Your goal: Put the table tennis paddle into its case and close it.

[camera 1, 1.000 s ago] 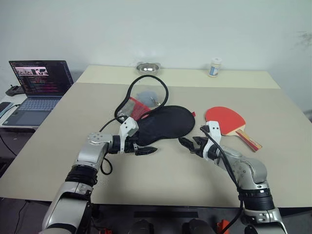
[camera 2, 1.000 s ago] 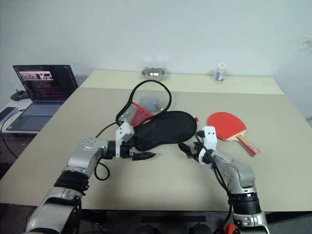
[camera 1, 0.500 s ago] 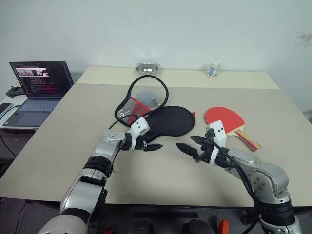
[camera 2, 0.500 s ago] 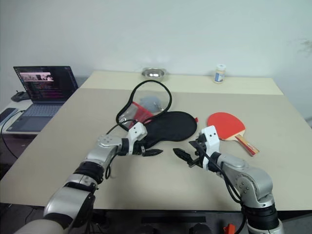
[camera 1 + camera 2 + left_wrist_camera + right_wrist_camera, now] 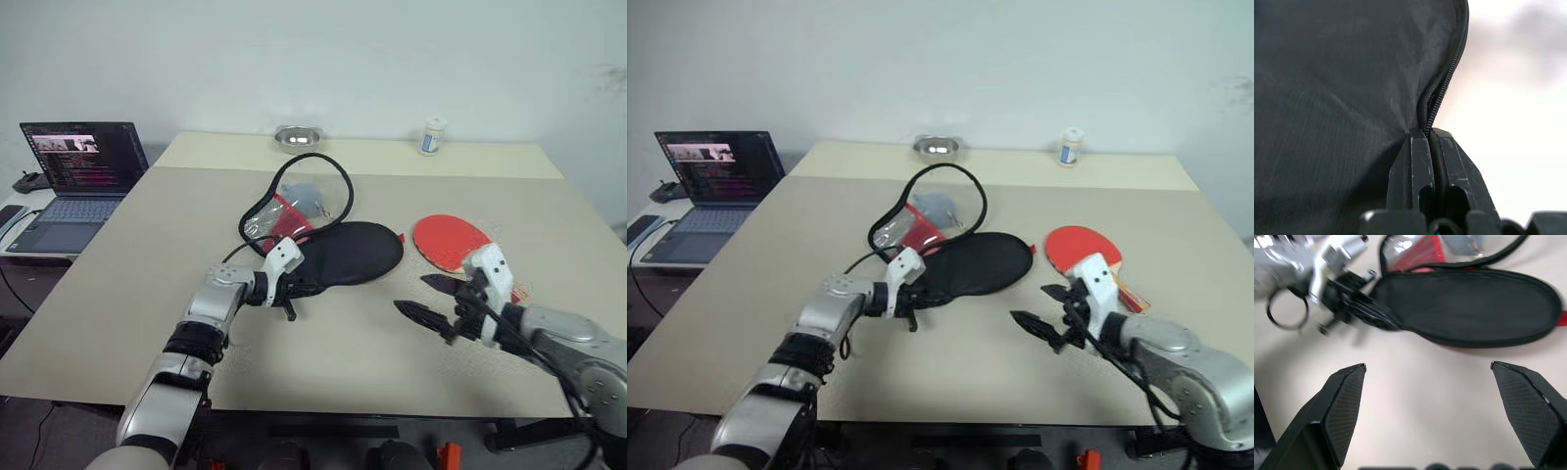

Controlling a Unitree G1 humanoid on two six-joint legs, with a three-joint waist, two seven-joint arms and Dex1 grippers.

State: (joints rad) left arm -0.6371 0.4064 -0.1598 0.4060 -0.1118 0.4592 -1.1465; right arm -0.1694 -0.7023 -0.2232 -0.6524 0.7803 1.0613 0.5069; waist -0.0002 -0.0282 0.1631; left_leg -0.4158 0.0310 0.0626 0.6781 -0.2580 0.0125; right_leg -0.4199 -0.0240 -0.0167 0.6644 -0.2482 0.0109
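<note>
I've got my left gripper (image 5: pixel 1431 134) pinched on the case (image 5: pixel 343 257) rim, right gripper (image 5: pixel 438 298) spread empty, paddle (image 5: pixel 453 241) still outside.

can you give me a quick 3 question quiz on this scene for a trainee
1. True or false: the paddle is already inside the case.
2. What is the left gripper doing? A) hanging open over the table B) shut on the case's zipper edge C) holding the paddle
3. Fill in: the right gripper is ____ and holds nothing.

Key
1. False. The paddle lies on the table to the right of the case.
2. B. The left wrist view shows its fingers pinched on the black fabric beside the zipper.
3. Open. Its fingers stand wide apart above the table, in front of the paddle.
</note>
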